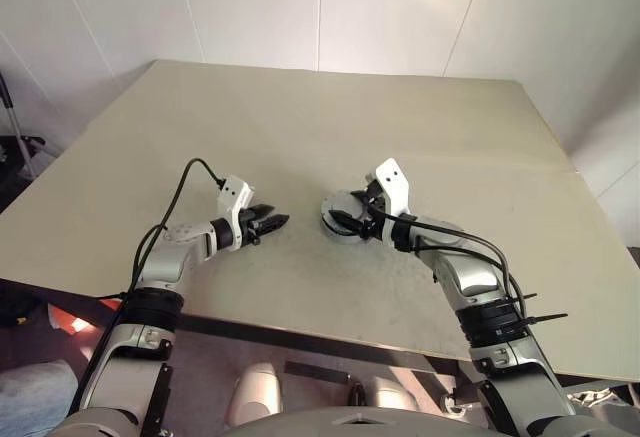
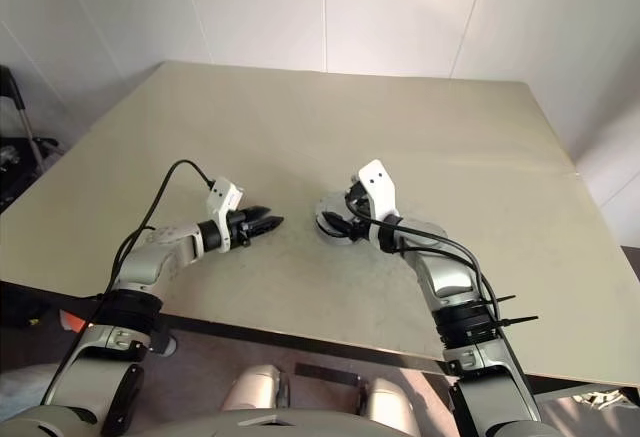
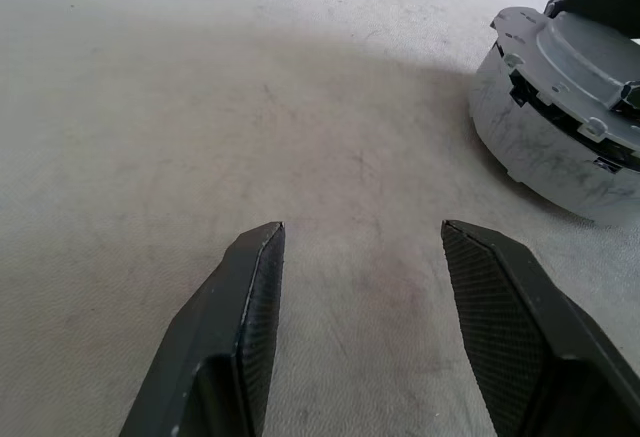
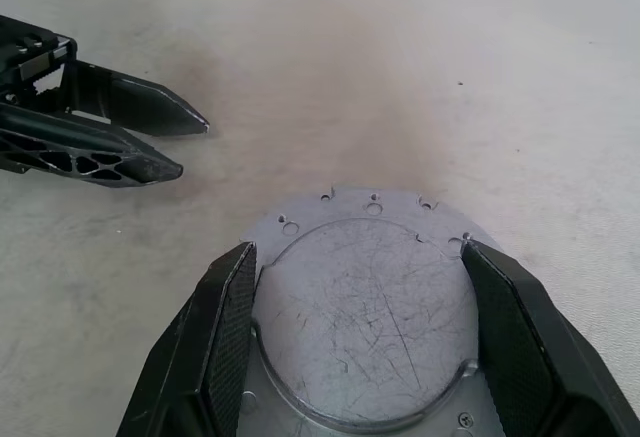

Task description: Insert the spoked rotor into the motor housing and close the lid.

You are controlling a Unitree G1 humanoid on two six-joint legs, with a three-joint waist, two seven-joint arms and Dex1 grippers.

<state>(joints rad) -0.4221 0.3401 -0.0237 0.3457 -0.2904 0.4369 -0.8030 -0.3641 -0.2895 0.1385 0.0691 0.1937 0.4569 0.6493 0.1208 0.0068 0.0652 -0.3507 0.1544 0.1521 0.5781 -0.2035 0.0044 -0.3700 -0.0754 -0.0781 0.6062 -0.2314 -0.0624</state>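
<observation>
Now closed motor housing [image 3: 560,137] on table [image 1: 300,117], right gripper [image 4: 360,347] fingers straddling its lid [image 4: 370,307], left gripper [image 3: 362,257] spread apart, empty, nearby.

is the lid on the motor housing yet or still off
On. The lid sits atop the motor housing on the table, no windings exposed. The right tool straddles it; whether it is fully seated, cannot tell.

Beige table [image 1: 300,127] — white wall [image 1: 250,7]
</observation>
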